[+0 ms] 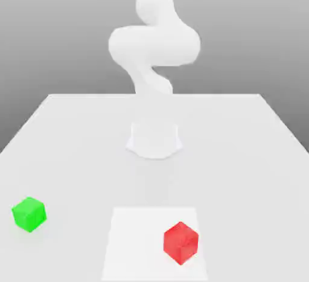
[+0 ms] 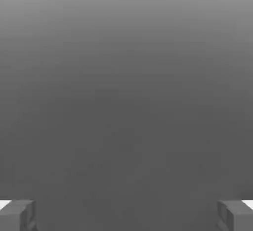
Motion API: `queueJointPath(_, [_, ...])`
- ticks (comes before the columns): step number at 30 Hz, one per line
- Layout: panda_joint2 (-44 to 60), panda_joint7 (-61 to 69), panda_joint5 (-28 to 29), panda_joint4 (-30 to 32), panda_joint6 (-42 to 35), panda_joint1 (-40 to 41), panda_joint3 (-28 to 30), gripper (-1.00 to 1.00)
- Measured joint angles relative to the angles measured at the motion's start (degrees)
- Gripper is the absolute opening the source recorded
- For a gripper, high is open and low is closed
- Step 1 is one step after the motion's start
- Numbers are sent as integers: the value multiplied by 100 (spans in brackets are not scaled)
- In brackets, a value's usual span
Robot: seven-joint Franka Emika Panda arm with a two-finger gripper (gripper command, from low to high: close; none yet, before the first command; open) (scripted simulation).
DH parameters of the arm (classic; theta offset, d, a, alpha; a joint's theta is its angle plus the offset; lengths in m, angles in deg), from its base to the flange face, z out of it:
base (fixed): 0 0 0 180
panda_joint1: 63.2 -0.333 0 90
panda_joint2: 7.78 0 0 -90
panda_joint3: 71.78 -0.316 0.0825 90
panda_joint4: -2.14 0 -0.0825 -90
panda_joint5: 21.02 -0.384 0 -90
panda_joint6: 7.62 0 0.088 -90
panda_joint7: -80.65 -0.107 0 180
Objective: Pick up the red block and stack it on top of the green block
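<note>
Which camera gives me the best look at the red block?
The exterior view: it shows the red block whole, on the white square. In the hand view I can see the claw's open fingers against a gray backdrop, but no red block.

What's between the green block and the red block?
In the exterior view, the white square's left part, between green block and red block.

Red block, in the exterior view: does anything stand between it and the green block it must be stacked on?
Nothing visible does: between the red block and the green block lie only part of the flat white square and bare tabletop.
</note>
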State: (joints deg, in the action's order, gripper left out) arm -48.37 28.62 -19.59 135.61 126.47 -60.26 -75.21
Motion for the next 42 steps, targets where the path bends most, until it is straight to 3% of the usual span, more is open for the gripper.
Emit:
queueJointPath(7, [1507,-1804,468,479,651,722,-860,0])
queueJointPath(14, [2988,-3567,925,944,1282,1118,-1362,0])
queueJointPath(19, [3984,-4619,964,1286,1759,1128,-1474,0])
queueJointPath(24, [4843,-5246,621,1566,2295,1019,-1528,0])
queueJointPath(30, [5831,-5854,1322,1430,3067,590,-953,0])
queueJointPath(31, [5947,-5919,1410,1413,3158,512,-857,-100])
queueJointPath(38, [5948,-5922,1412,1412,3171,513,-857,-100])
queueJointPath(42, [5378,-5549,905,1509,2729,760,-1211,-100])
